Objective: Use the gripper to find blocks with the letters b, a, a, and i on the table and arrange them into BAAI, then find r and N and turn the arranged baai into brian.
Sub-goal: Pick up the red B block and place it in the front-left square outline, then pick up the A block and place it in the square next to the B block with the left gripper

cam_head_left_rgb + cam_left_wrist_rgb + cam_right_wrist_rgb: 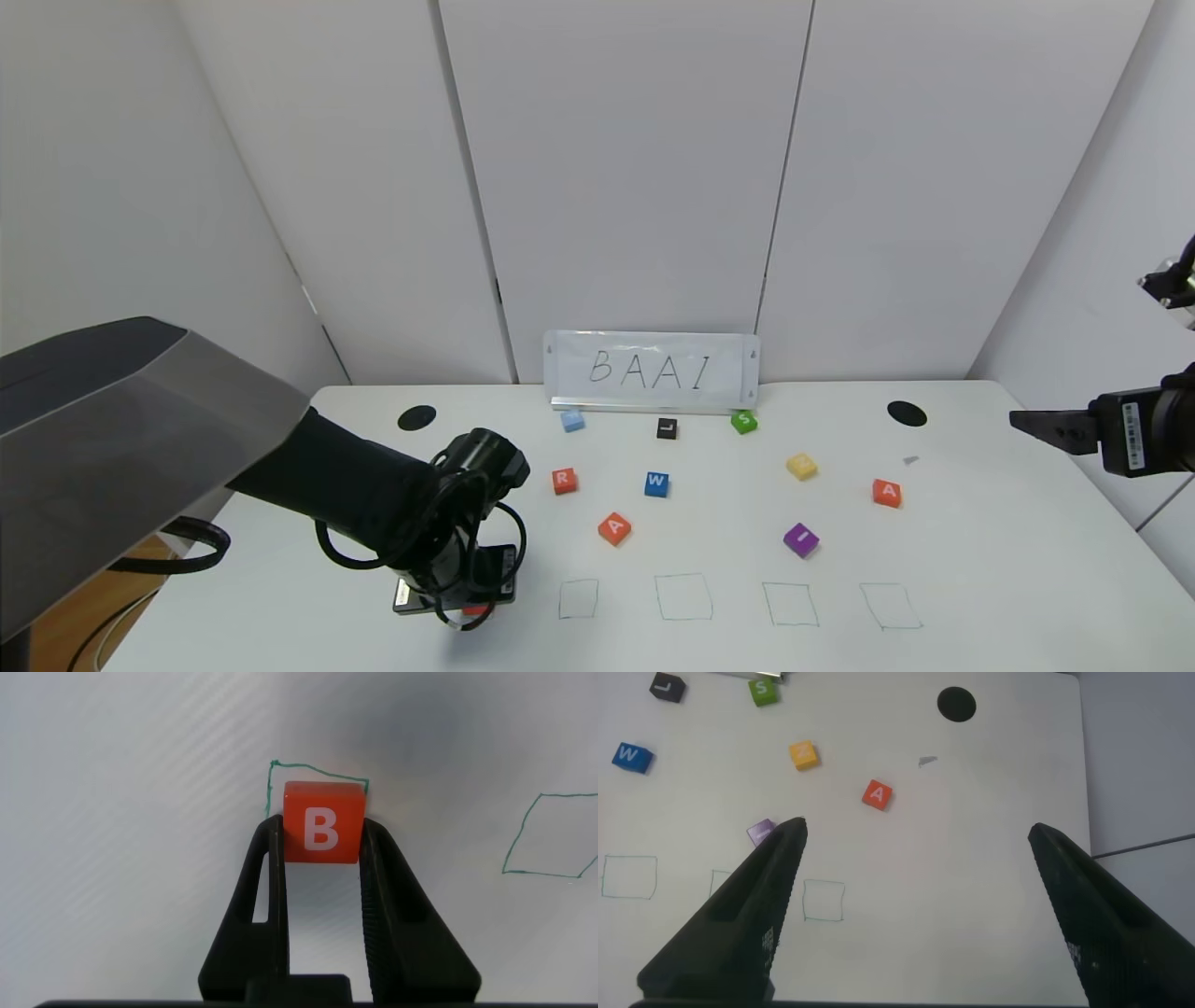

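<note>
My left gripper [320, 833] is shut on the orange-red B cube [322, 821], low over the table [980, 560] at the edge of the leftmost green square [277, 766]. In the head view it sits at the front left [464, 605]. One A cube [614, 528] lies mid-table, the other A [886, 493] at the right, the purple I [801, 539] between them. The R cube [564, 481] lies left of centre. My right gripper [915, 835] is open and empty, raised at the table's right edge [1046, 427].
A blue W [656, 483], black L [666, 428], green S [744, 421], yellow cube [801, 466] and light blue cube [572, 420] lie at the back. A BAAI sign [651, 371] stands behind. Four more green squares [683, 597] run rightward along the front. There are two black holes [416, 417].
</note>
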